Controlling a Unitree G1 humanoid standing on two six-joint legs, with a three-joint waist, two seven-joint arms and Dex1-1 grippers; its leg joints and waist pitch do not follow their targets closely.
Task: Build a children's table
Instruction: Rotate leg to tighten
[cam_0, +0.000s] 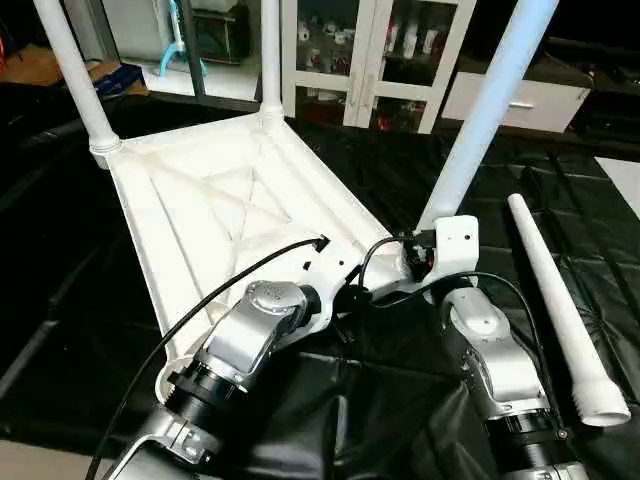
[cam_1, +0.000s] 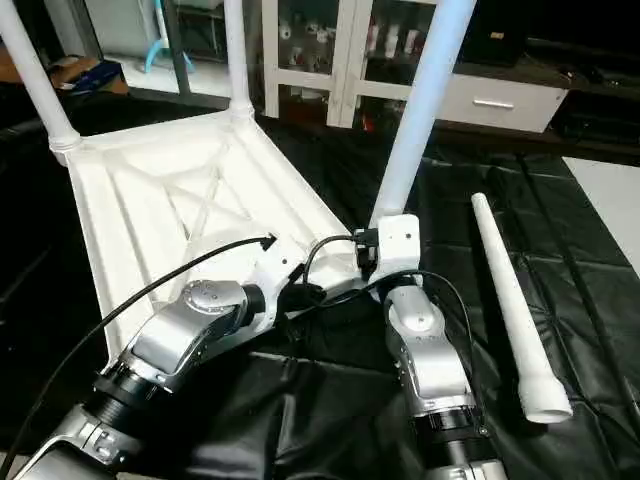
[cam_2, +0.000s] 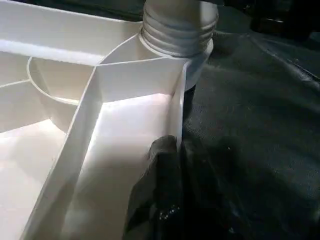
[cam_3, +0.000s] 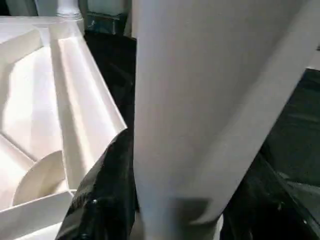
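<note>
gripping a leg (cam_0: 488, 110) at the upturned table top (cam_0: 215, 200)'s near corner, the right gripper (cam_3: 175, 210) has its fingers on either side.
no readable writing anywhere. both silver forearms reach forward and meet at that corner; the left gripper (cam_2: 160, 200), clenched, pinches the top's rim. a loose leg (cam_0: 565, 310) lies on the black sheet (cam_0: 400, 400), right.

Top: white table top (cam_0: 215, 215), ribbed underside up, left of centre.
Legs: three upright legs (cam_0: 490, 110) in corner sockets.
Spare: loose leg (cam_0: 560, 300) lying flat at right.
</note>
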